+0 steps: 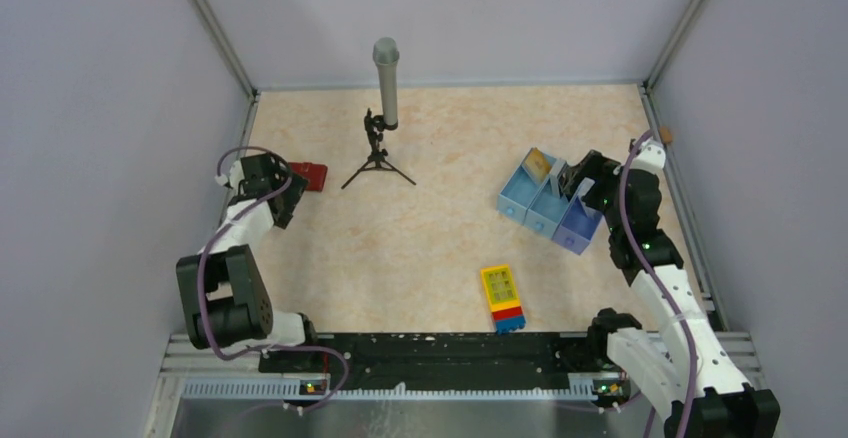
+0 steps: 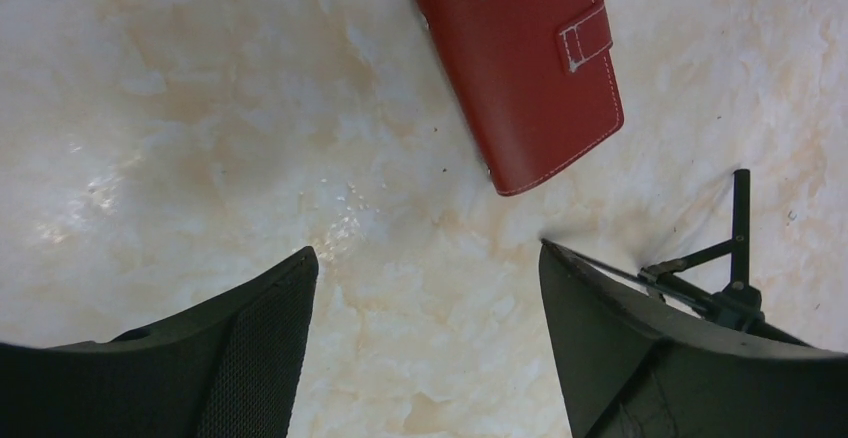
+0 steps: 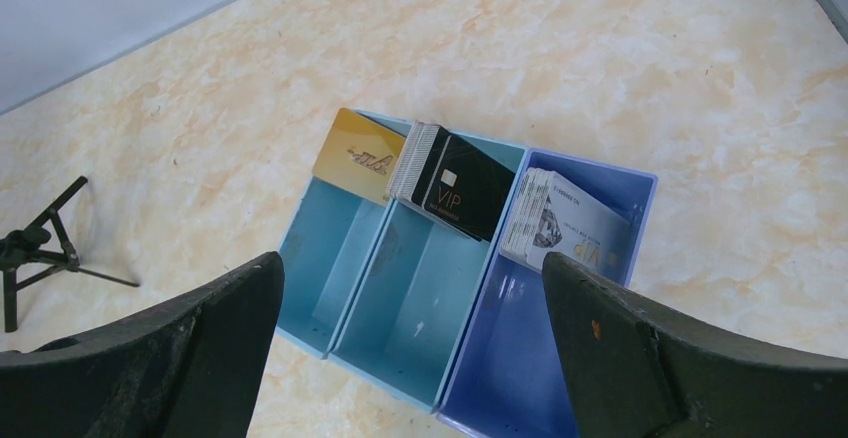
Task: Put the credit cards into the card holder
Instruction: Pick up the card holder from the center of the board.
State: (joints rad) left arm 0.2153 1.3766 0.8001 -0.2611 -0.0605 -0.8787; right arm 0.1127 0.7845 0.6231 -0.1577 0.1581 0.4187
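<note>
The shut card holder (image 2: pixel 520 68) is laid flat just ahead of the left gripper (image 2: pixel 428 258), which is spread wide and empty. The credit cards (image 3: pixel 455 183) are leaned in the tray (image 3: pixel 330 268) below the right gripper (image 3: pixel 412 258), likewise spread and empty. Thin, stiff and probably slick, they are best pinched across their raised upper edges.

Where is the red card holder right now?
In the top view the card holder lies closed at the far left, just beyond the left gripper and left of the black tripod.
</note>
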